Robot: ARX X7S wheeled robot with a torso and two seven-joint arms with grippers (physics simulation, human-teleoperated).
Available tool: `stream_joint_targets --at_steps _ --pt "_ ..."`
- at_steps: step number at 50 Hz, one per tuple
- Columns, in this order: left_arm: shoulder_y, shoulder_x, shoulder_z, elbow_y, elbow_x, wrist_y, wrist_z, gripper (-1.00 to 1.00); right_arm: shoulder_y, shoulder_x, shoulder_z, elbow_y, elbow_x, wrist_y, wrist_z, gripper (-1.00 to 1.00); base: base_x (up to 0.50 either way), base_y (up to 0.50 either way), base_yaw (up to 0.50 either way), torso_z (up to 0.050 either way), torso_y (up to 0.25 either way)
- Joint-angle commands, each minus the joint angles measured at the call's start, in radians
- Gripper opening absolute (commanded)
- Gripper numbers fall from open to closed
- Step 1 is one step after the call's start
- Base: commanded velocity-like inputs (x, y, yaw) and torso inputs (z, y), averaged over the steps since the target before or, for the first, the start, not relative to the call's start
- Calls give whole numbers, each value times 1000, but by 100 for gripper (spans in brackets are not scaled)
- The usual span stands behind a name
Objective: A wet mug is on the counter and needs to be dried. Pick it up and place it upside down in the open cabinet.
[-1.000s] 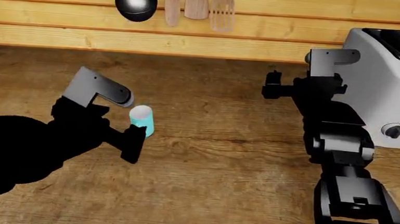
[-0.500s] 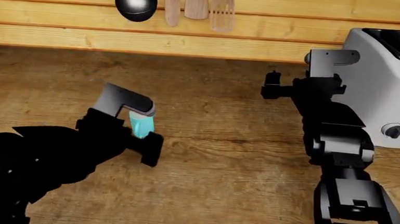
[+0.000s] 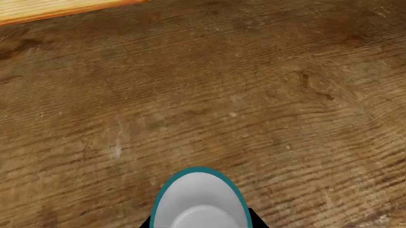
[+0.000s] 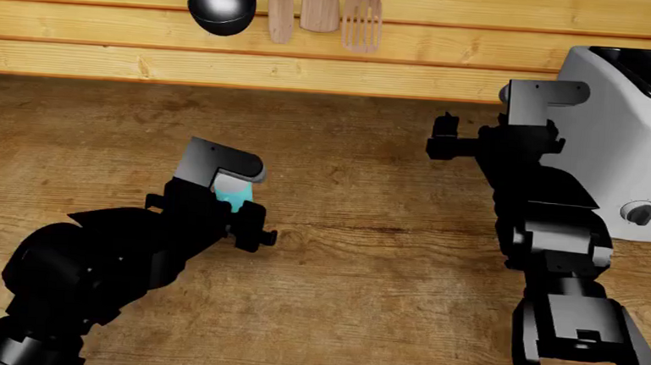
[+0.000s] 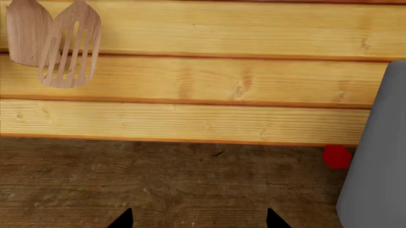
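The small cyan-blue mug (image 4: 232, 197) stands upright on the brown wood-grain counter (image 4: 365, 278), left of centre. My left gripper (image 4: 238, 208) has one jaw on each side of it and is shut on it. In the left wrist view the mug's pale inside and cyan rim (image 3: 199, 202) fill the gap between the two black fingertips (image 3: 147, 222). My right gripper (image 4: 439, 137) is open and empty above the counter beside the toaster. Its fingertips (image 5: 123, 219) stand wide apart in the right wrist view. No cabinet is in view.
A big white-grey toaster (image 4: 634, 125) stands at the right, close to my right arm; its side shows in the right wrist view (image 5: 381, 156). A ladle (image 4: 221, 5) and wooden spatulas (image 4: 320, 4) hang on the pale yellow plank wall (image 4: 87, 24) behind the counter.
My left gripper has moved forward and to the right until its jaws enclose the mug, then closed on it. The mug has stayed in place. My right arm has not moved.
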Motion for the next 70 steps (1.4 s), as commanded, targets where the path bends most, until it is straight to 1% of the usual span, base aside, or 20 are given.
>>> stream_joint_targets --at_steps 1,5,10,13,15,19,26,30,34,36,39,46,47,48,52,55,59,64,67,70 --pt "45 2 44 -37 46 46 24 -100 -8 3 7 -42 11 22 9 100 0 0 0 0 0" --pt "41 -25 -38 102 -23 5 -16 -100 -34 11 11 -161 25 93 15 100 0 0 0 0 0" --pt "-104 -39 -263 280 -219 -159 -131 -100 -81 41 11 -431 51 264 20 100 0 0 0 0 0" --pt "-180 -37 -320 307 -272 -206 -167 -100 -90 62 15 -536 63 339 23 100 0 0 0 0 0" --pt "-209 -42 -325 323 -267 -194 -169 -100 -91 76 19 -603 73 392 25 100 0 0 0 0 0" --pt "-206 -69 -262 330 -165 -69 -108 -100 -87 106 22 -767 101 522 23 100 0 0 0 0 0" --pt "-203 -93 -196 296 -76 37 -41 -100 30 201 34 -1114 223 894 -44 100 0 0 0 0 0" --pt "-196 -95 -175 277 -51 62 -29 -100 237 200 283 -1175 408 1240 -89 100 0 0 0 0 0" --pt "-198 -95 -160 260 -28 87 -22 -100 292 434 312 -979 1008 1241 474 100 0 0 0 0 0" --pt "-198 -93 -155 256 -21 93 -22 -100 300 490 278 -926 1308 1234 633 100 0 0 0 0 0" --pt "-197 -90 -147 256 -13 103 -22 -100 291 543 223 -900 1737 1204 756 100 0 0 0 0 0" --pt "-186 -85 -113 235 21 147 -3 -100 236 561 185 -920 1830 1175 780 100 0 0 0 0 0" --pt "-179 -90 -96 239 44 181 12 -100 228 562 184 -923 1833 1173 777 100 0 0 0 0 0" --pt "-159 -101 -52 245 119 274 29 -100 224 563 181 -926 1837 1171 777 100 0 0 0 0 0" --pt "-92 -136 116 168 491 750 26 -100 213 558 172 -938 1828 1165 768 100 0 0 0 0 0" --pt "-96 -135 167 70 639 939 -16 -100 208 553 167 -945 1816 1161 759 100 0 0 0 0 0" --pt "-146 -111 223 -150 824 1180 -120 -100 209 563 158 -950 1828 1153 759 100 0 0 0 0 0" --pt "-244 -84 298 -419 1081 1442 -348 -100 208 558 147 -958 1816 1146 746 100 0 0 0 0 0" --pt "-320 -61 370 -606 1281 1561 -565 -100 215 562 139 -959 1822 1141 745 100 0 0 0 0 0" --pt "-389 -40 448 -733 1498 1587 -819 -100 220 568 133 -960 1822 1138 741 100 0 0 0 0 0"
